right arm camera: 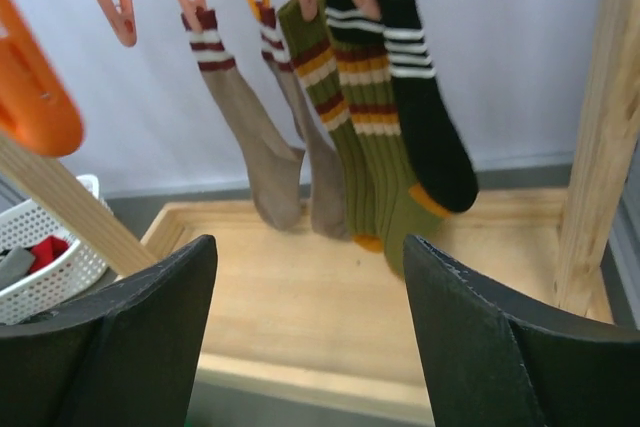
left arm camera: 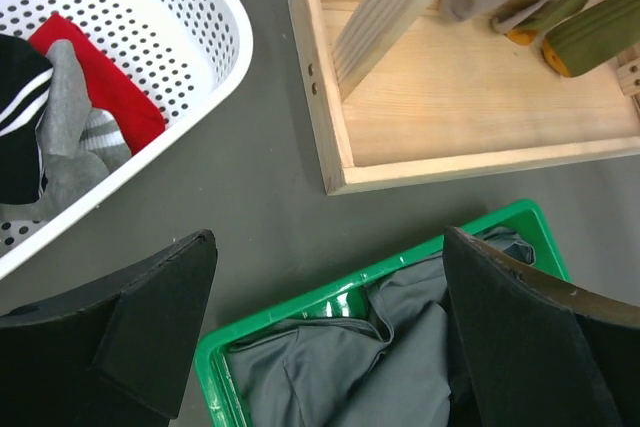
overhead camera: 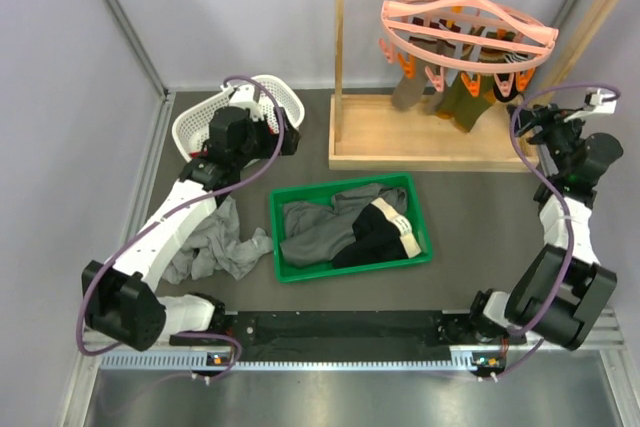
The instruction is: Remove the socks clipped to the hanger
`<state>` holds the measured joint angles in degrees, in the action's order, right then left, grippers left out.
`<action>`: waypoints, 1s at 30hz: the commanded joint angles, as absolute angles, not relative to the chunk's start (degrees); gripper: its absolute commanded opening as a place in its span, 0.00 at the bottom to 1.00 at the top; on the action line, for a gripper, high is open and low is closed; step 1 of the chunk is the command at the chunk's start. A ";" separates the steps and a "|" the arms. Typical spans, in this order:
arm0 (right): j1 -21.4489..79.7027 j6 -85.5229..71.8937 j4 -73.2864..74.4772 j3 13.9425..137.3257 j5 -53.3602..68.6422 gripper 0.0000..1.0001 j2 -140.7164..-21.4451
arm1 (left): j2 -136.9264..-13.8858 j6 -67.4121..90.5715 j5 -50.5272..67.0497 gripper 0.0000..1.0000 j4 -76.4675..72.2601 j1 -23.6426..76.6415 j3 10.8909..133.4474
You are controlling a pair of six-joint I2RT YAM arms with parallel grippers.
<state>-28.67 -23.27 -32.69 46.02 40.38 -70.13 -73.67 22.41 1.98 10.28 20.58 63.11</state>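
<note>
The pink hanger hangs by its hook from the wooden rack's top bar. Tan socks, olive striped socks and a black sock with white stripes hang from its clips; they also show in the top view. A red sock and a grey sock lie in the white basket. My right gripper is open and empty, below and in front of the hanging socks, at the rack's right. My left gripper is open and empty between basket and green bin.
The wooden rack's base tray and uprights stand at the back right. The green bin holds grey and black garments with a cream band. A grey cloth lies on the table left of the bin.
</note>
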 commanded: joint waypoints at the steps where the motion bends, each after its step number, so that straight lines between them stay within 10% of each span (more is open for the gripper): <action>1: -30.85 -28.91 -59.38 46.14 44.64 0.71 -77.59 | -71.45 20.21 0.70 0.99 7.12 21.09 61.96; 9: -30.85 -36.12 -83.14 51.58 47.72 0.62 -92.89 | -70.58 20.30 0.71 0.99 6.33 21.36 61.17; 30: -27.86 -20.57 -59.50 66.79 47.37 0.67 -101.68 | -69.96 20.57 1.23 0.99 6.24 21.36 61.08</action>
